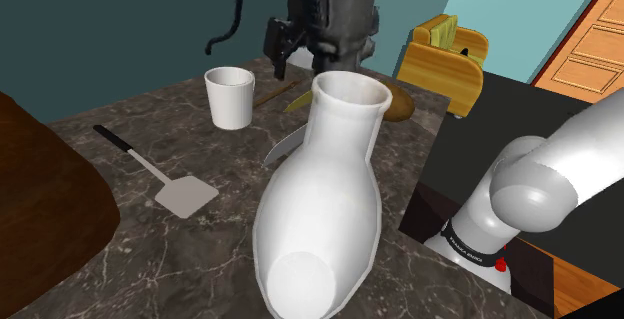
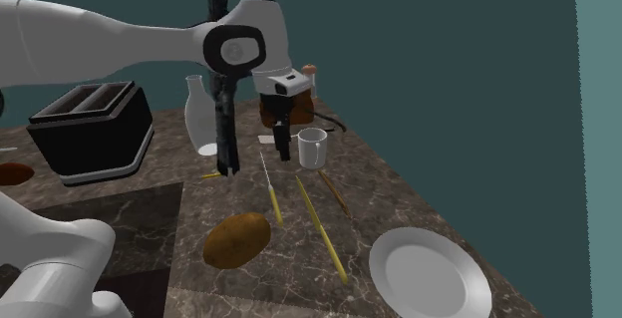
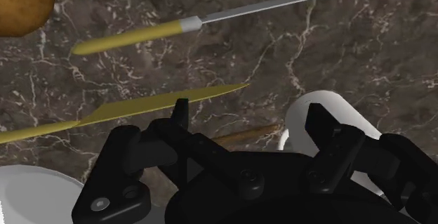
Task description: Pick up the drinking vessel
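The spread, empty end effector [image 3: 249,110] is being held just beside the upright white cup [image 2: 312,150], which is being left outside its fingers.

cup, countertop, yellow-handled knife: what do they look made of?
Cup: plain matte white with no texture, so ceramic or plastic, can't tell which. Countertop: looks like dark polished stone, with pale marble-like veins. Knife: grey blade that looks metallic, flat yellow handle, possibly plastic.
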Controlling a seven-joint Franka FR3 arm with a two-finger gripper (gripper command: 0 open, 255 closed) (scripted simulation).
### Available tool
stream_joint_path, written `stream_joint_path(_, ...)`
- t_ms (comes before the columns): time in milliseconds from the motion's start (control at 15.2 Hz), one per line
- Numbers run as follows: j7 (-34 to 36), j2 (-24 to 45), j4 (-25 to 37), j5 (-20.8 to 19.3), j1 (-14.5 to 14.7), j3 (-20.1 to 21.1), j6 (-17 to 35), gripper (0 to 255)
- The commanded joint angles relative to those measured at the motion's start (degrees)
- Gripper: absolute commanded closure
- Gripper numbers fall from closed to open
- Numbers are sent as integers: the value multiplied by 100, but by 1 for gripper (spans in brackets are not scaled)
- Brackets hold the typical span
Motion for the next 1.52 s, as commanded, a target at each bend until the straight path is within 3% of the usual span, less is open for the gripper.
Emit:
stream_joint_path(0, 374, 432, 394, -202, -9, 254, 18, 0)
stream_joint_path(396, 1528, 1959, 1888, -1166, 165, 899, -229, 0)
stream_joint_path(726, 2289, 3302, 3372, -2100, 724, 1088, -743, 0)
stream_joint_path(1320, 2365, 3207, 2672, -2062, 640, 1053, -128, 0)
stream_joint_path(1386, 2356, 3181, 2636, -2047, 627, 1052, -111, 255)
stream_joint_path(1452, 2359, 3183, 2631, -2049, 628, 1052, -104, 255)
